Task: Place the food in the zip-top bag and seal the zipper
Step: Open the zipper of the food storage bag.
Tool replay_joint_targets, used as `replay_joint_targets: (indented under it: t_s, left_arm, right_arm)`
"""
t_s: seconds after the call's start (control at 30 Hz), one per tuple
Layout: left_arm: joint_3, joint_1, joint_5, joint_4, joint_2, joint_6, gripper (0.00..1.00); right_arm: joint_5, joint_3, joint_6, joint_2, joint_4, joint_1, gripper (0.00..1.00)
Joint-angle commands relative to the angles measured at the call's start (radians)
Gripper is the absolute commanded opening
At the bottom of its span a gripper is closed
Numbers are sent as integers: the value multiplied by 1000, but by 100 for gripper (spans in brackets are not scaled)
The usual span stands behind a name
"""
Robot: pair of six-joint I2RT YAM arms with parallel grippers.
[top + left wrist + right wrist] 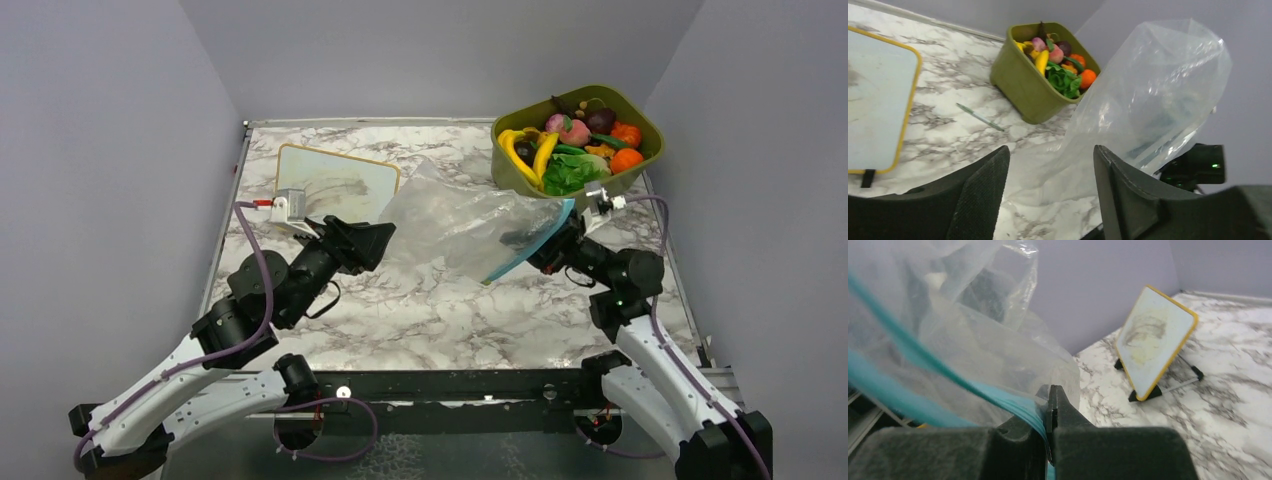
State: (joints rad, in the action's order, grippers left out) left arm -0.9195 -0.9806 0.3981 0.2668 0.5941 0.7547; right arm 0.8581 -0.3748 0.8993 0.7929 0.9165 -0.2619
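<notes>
Right hand (1049, 406), marbled table (450, 310), grey walls (110, 150)

Centre blocked by zip-top bag (450, 220); tub (512, 172) far right; board (335, 182) far left.

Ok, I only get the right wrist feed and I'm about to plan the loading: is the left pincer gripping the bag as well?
Observer: No. The left pincer stands open beside the bag, with nothing clamped between its fingers.
Operator: And where is the food?
Observer: The food is piled in the olive-green tub at the far right corner, just beyond the bag's mouth. I can make out none inside the bag.
Operator: Anything loose in the way?
Observer: A pen lies flat between the board and the tub.
</notes>
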Motion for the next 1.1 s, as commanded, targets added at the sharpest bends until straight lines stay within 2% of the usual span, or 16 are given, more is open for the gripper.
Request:
replay_joint_targets:
  t_s: [0.0, 0.17, 0.33, 0.43, 0.53, 0.67, 0.77, 1.07]
  left_arm:
    - [-16, 3, 102, 44, 21, -170, 68]
    - [1, 3, 81, 46, 66, -317, 74]
    - [-7, 3, 71, 94, 114, -366, 75]
    - [12, 3, 15, 71, 120, -398, 75]
    - [20, 2, -119, 37, 141, -448, 75]
    - [34, 3, -275, -49, 181, -428, 74]
    - [58, 3, -349, -153, 213, -404, 73]
    - [48, 3, -397, -358, 380, -368, 75]
  right_arm:
    - [-165, -165, -166, -52, -666, -7, 1]
    - [-260, -310, -220, -20, -1033, -7, 1]
    - [-344, -397, -270, 23, -1214, -8, 1]
    - [-364, -417, -261, 44, -1239, -11, 1]
    - [-372, -423, -242, 84, -1248, -22, 1]
    - [-404, -423, -166, 119, -1227, -52, 1]
    - [-490, -458, -108, 155, -1246, -108, 1]
    - [-645, -492, 38, 221, -1223, -316, 1]
